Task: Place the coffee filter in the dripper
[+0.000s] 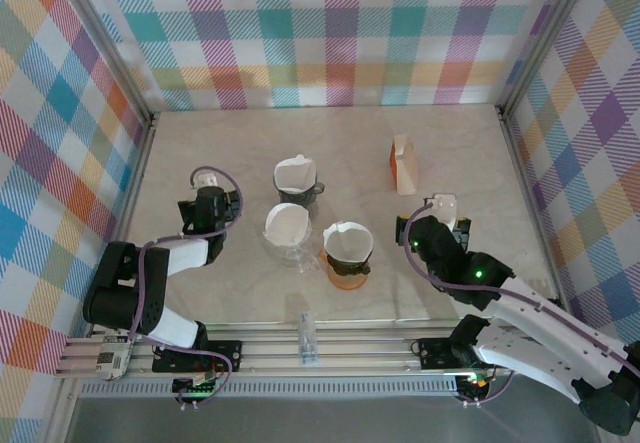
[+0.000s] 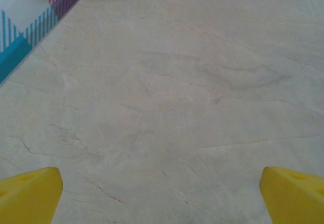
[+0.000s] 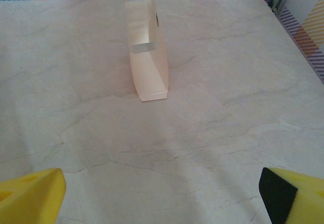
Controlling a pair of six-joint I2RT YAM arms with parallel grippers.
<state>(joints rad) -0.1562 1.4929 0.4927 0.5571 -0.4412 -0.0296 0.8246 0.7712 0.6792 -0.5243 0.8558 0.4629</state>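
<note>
Tabletop (image 1: pixel 200 143) is pale marble-look stuff, boxed in by bright plaid walls (image 1: pixel 330 33). The left gripper (image 2: pixel 162 196) sits over bare surface on the left side, its yellow fingertips (image 2: pixel 30 196) spread wide with nothing between them. The right gripper (image 3: pixel 162 193) is just as wide and empty over on the right, pointed at the tall cream-and-orange cardboard filter box (image 3: pixel 148 57) standing upright a bit beyond it. Between the arms there's a cluster of three: a dark grey dripper (image 1: pixel 300 196) at the back, a clear glass dripper (image 1: pixel 290 253) just in front of it, and an orange-based dripper (image 1: pixel 346 278) to the right of that one. Each has a white paper coffee filter (image 1: pixel 287 223) sitting in its cone (all three look seated, as far as the overhead shot lets me tell). A small clear plastic piece (image 1: pixel 308 338) lies on the front rail (image 1: pixel 400 348).
</note>
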